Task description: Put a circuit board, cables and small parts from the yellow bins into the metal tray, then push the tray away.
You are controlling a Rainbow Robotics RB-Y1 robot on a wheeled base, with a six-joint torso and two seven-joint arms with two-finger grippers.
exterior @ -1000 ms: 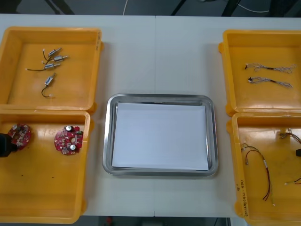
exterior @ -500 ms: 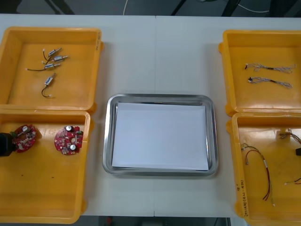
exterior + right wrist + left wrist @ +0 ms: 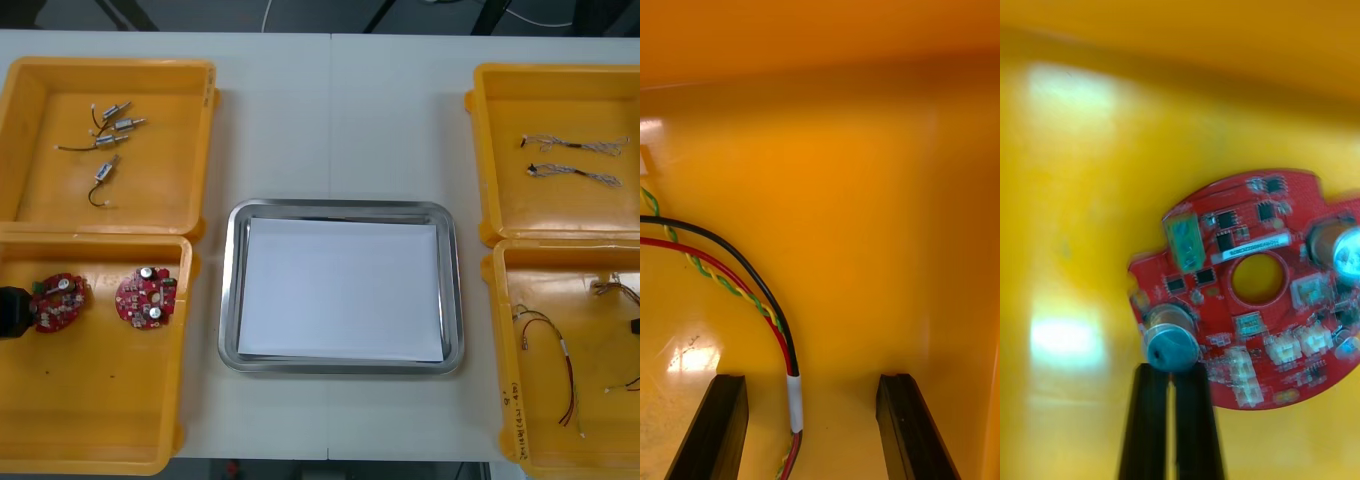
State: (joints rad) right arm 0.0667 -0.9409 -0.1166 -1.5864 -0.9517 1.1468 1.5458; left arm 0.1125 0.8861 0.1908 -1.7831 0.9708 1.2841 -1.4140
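Red against the yellow floor, the circuit board [image 3: 1247,300] lies loose and no task item is in hand, so the job looks to be at its very start. The metal tray [image 3: 229,300] has only its white lining inside. The second circuit board [image 3: 146,297] lies in the near left bin [image 3: 100,430], and the small metal parts [image 3: 110,130] lie in the far left bin [image 3: 160,195]. The thin twisted cables [image 3: 570,145] lie in the far right bin [image 3: 560,215]. The board, cables and parts must all be delivered, and then the tray pushed away.

The left gripper [image 3: 1173,379] is over the outer side of the near left bin. Its fingers are drawn almost together at the circuit board's rim, just under a silver can-shaped component. The rest of the board spreads out beyond the fingertips and off to one side of them. The second circuit board sits farther out past it, towards the tray. I judge the grip is still to be made before the carry to the tray. With so small a hold on the rim, the board could swing or slip.

The right gripper [image 3: 812,427] is low inside the near right bin [image 3: 600,450] with its fingers standing well apart. A black-and-red cable [image 3: 794,401] with a white sleeve runs between them without touching either, closer to one finger than the other.
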